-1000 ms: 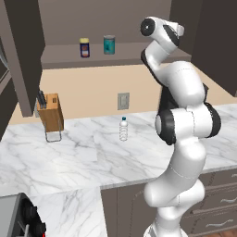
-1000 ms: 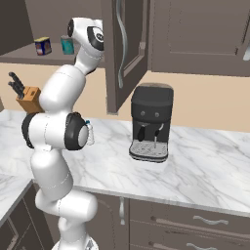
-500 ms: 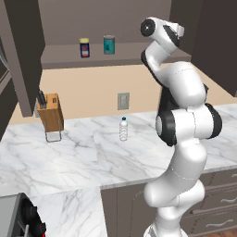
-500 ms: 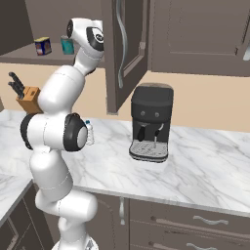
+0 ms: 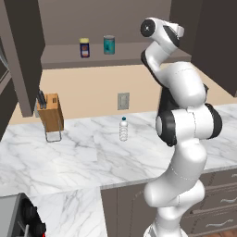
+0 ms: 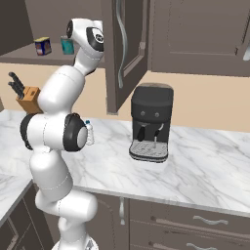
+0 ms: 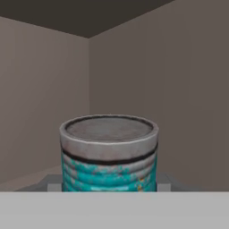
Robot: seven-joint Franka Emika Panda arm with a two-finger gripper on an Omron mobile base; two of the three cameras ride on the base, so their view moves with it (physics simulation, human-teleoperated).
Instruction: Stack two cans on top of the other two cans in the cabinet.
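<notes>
While a teal can [image 7: 108,154] fills the near view inside the cabinet [image 5: 28,55], gripper closure cannot be told; misjudged, it may topple rightward of the blue can [image 5: 84,47].

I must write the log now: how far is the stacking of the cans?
Done: nothing looks stacked; the dark blue can and a teal can stand side by side on the cabinet shelf. In hand: hand view faces another teal can closely; grip unclear. Left: both stackings.

Teal can [image 7: 109,154] stands close ahead; open room above it; cabinet [image 7: 147,80] walls behind.
</notes>
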